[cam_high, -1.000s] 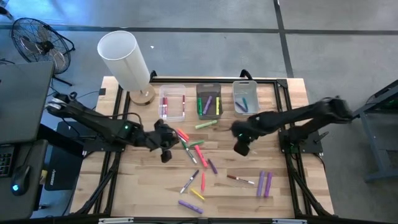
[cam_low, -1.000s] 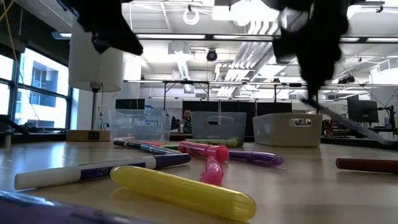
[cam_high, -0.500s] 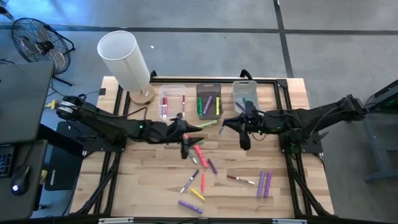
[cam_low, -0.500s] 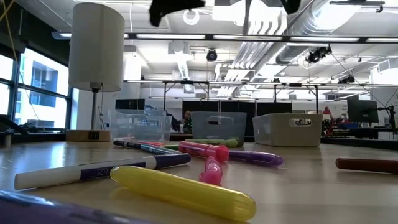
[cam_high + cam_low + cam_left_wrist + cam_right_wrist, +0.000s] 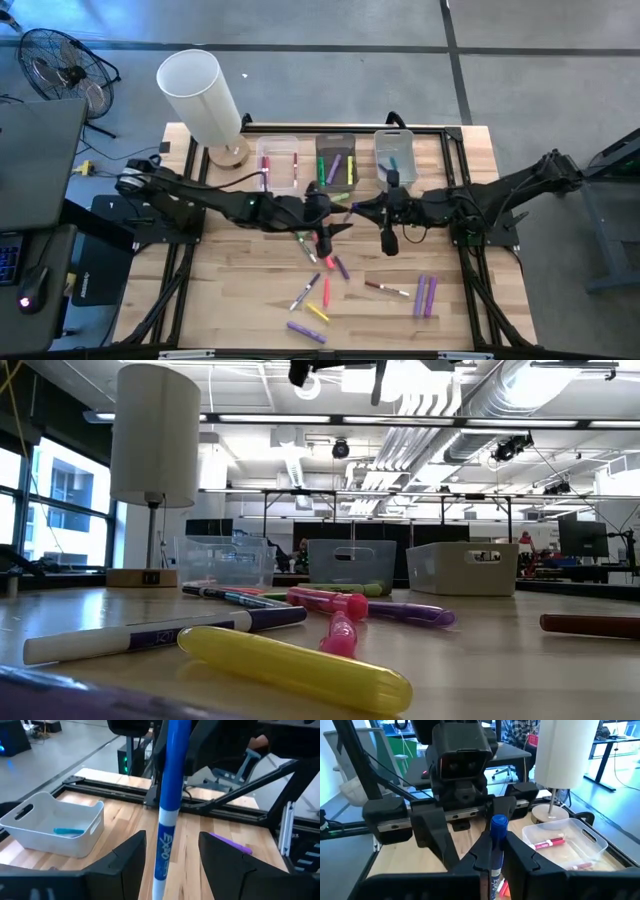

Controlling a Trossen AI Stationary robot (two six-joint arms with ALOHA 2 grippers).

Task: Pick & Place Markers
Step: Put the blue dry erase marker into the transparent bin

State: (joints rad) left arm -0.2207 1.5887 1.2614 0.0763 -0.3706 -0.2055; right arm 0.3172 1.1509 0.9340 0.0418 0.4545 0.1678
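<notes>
Markers (image 5: 318,268) lie scattered on your table (image 5: 470,290). Your right gripper (image 5: 495,865) clamps a blue-capped marker (image 5: 496,851) mid-table; your left gripper (image 5: 172,862) faces it, fingers apart around the barrel.

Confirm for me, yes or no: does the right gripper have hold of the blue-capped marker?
Yes: in the right wrist view the right gripper is shut on the blue-capped marker, which stands up between its two dark fingers.

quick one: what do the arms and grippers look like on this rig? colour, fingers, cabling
Both arms are dark, slim jointed links. The left arm has a pale fitting near its base. The right arm is all dark. In the wrist views each gripper has two black angular fingers. Cabling can't be made out.
</notes>
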